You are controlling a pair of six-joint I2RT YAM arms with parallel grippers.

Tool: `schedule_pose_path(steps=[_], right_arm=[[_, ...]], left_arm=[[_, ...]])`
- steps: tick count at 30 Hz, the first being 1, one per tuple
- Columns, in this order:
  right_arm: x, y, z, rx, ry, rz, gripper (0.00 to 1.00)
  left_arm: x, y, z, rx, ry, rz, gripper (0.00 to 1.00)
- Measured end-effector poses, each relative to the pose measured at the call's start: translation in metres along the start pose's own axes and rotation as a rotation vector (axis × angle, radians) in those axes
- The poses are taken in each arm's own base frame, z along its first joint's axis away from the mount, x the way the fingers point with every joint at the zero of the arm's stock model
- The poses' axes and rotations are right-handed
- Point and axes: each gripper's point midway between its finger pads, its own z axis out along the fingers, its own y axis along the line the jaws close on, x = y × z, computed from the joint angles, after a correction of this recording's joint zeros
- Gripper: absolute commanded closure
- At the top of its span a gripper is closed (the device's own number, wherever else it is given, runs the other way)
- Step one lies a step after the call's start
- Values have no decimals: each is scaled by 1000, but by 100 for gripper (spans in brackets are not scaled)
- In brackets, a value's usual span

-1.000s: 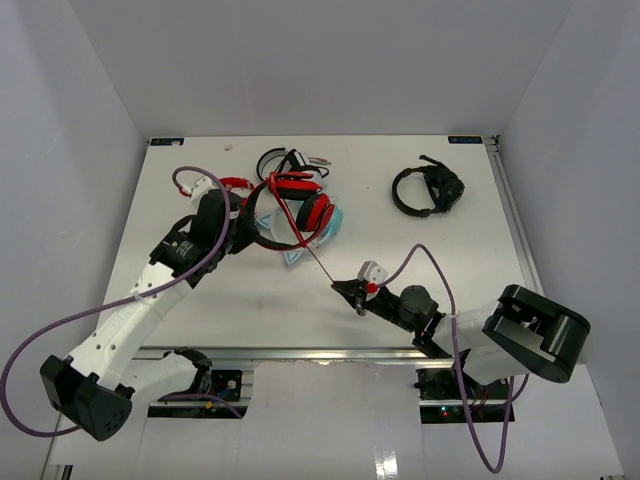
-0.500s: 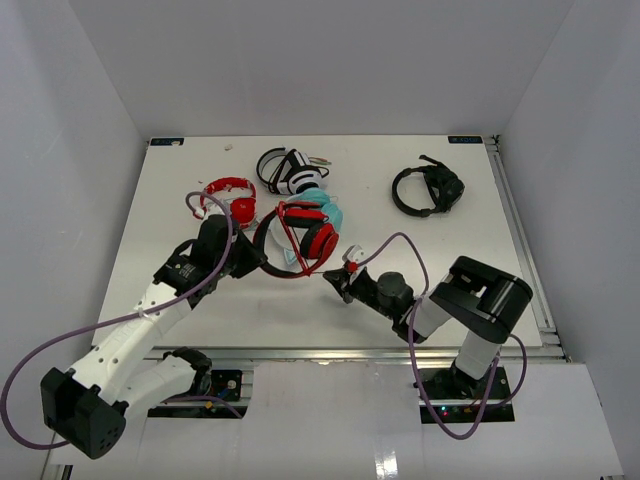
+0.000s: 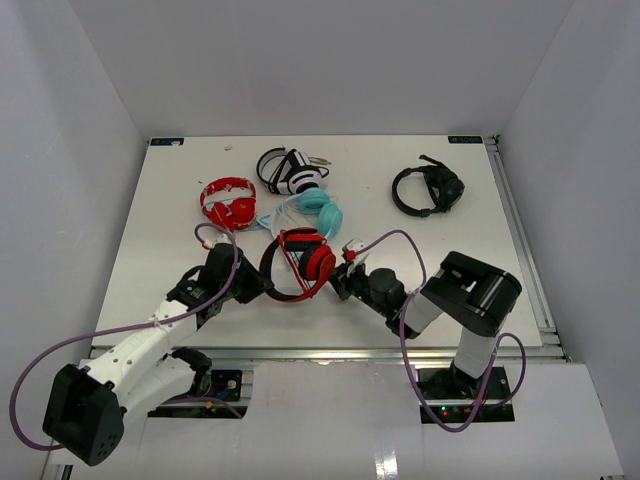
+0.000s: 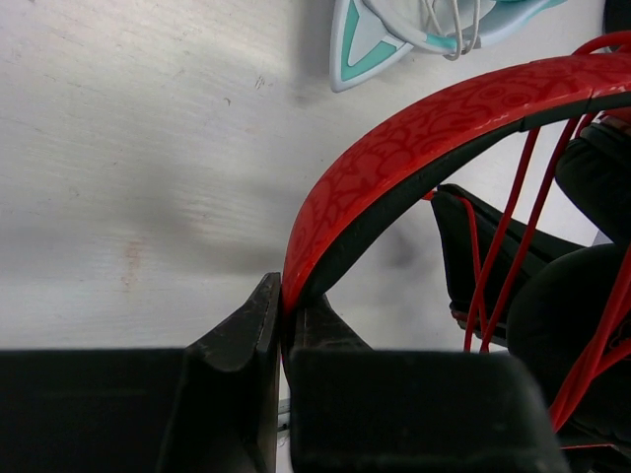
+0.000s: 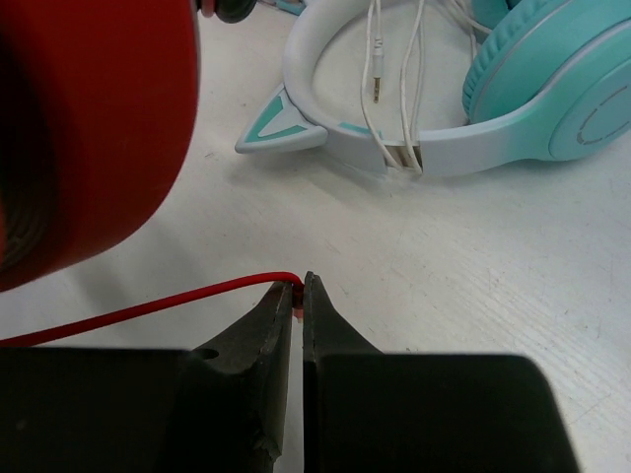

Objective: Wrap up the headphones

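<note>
- My left gripper point(image 4: 284, 296) is clamped tight on the red-patterned headband point(image 4: 394, 148) of the headphones point(image 3: 300, 262), with the jaws pinching the band's edge.
- My right gripper point(image 5: 299, 291) is closed almost fully, pinching the thin red cable point(image 5: 148, 310) right at the fingertips. The cable runs off left, toward the red ear cup point(image 5: 89, 128).
- The headphones sit between my two grippers, close to the tabletop's point(image 3: 170, 210) near edge, about mid-width. I can't tell whether they rest on it or are lifted.
- The teal cat-ear headphones point(image 3: 322, 210) lie just behind them. The small red pair point(image 3: 228, 200) is behind-left, and the black headset point(image 3: 425, 190) is well apart, toward the far right corner.
- Step, as I judge it: mid-wrap. Several red strands already cross inside the headband arch in the left wrist view. The free cable left looks short.
- Next move, I reckon: the right gripper carries the cable end around the band or cups once more, taut, while the left gripper holds the headband steady.
- Needs a firm pinch, since the cable is thin and could slip out. The path should stay clear of the teal pair's loose white cord point(image 5: 380, 59).
</note>
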Motion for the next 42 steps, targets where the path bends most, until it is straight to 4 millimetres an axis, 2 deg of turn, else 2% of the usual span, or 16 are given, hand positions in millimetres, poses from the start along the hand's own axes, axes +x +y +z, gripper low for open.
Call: schedule_pose_path(steps=[6,9,12,17,26,31,42], right_arm=[[-1,1,4,26,-3,136,92],[-1,5,12,26,-4,212,92],[-4,10,20,20,-14,259,92],[-17,17,29,6,-44,309,92],[-13,19,32,20,-35,442,92],[-13,26,42,0,-31,537,92],[-19,37,46,-53,-27,579,91]], left_arm=[[13,10,10,14,13,-84,100],[21,20,14,6,24,-135,100],[26,22,16,9,37,-172,100],[25,11,15,68,38,-235,100],[34,22,18,44,52,-295,100],[35,25,19,34,51,-304,100],[32,28,16,54,20,-260,100]])
